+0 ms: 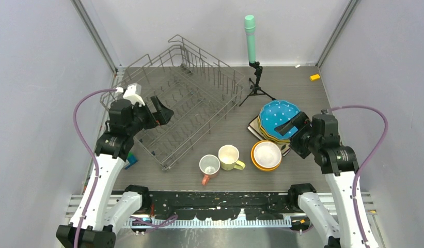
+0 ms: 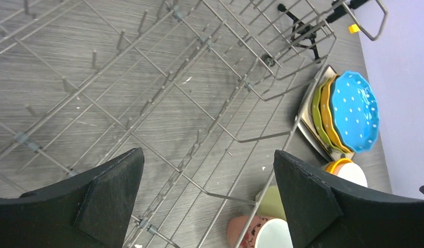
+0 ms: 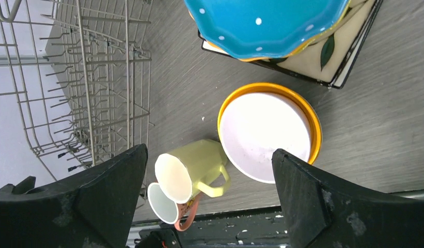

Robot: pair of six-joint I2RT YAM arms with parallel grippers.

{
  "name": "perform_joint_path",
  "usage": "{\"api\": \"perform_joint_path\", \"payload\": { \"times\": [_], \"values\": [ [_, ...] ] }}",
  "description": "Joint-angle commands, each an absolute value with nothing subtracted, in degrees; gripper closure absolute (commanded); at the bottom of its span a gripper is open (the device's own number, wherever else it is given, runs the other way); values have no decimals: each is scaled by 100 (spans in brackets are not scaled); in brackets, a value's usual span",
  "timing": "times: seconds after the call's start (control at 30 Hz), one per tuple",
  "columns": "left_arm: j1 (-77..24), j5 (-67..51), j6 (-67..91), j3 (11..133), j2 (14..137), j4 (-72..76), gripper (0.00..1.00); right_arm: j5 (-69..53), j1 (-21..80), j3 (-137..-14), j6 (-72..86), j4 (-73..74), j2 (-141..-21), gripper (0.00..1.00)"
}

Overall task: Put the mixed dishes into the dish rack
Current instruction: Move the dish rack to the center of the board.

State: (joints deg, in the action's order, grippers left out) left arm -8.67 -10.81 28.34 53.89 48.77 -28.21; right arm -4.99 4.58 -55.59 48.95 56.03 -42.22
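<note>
Square plate shows leaf print only from right wrist; left fingers, right fingers gape empty.

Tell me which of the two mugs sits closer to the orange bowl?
The pale-yellow mug, right beside the orange bowl; the pink mug sits farther left.

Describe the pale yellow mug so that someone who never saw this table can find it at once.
Find the large grey wire dish rack on the left half of the table; two mugs stand just right of its near corner. The pale yellow mug is the right-hand one, between the pink mug and the stacked bowls. Only it has a yellow body and handle.
</note>
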Motion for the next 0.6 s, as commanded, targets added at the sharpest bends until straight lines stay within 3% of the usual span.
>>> {"api": "perform_joint_path", "payload": {
  "times": [0.0,0.23,0.57],
  "values": [
    [-879,-2020,2773,5642,4968,-2613,0,-425,439,-5385,5082,5772,-3935,5],
    [-978,-3477,2426,6096,6028,-2416,0,-567,439,-5541,4765,5736,-4542,5],
    [-2604,-2958,1850,8047,8673,-2219,0,-308,439,-5876,4359,5563,-5199,4]
  ]
}}
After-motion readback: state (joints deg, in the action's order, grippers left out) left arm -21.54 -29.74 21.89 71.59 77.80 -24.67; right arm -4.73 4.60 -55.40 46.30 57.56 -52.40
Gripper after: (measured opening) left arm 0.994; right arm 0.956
